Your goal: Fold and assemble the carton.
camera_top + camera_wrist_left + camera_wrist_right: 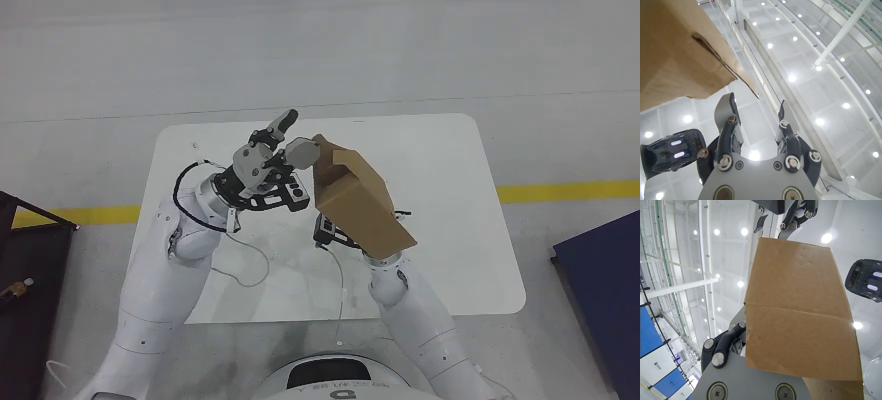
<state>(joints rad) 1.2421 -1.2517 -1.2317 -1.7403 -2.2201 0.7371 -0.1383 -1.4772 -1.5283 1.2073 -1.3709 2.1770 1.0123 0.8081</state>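
carton (362,200): hanging tilted in the air over the middle of the table (445,170), sitting clear of the surface, one end pointing toward the far edge and the other toward the near edge. right gripper (730,334): sitting underneath and clamping the near end, mostly hiding behind a brown panel. left gripper (757,106): hovering just beside the far end, fingers (732,107) standing wide apart, gripping nothing, with a flap corner poking in near the gap between them and looking kinda clear of both.
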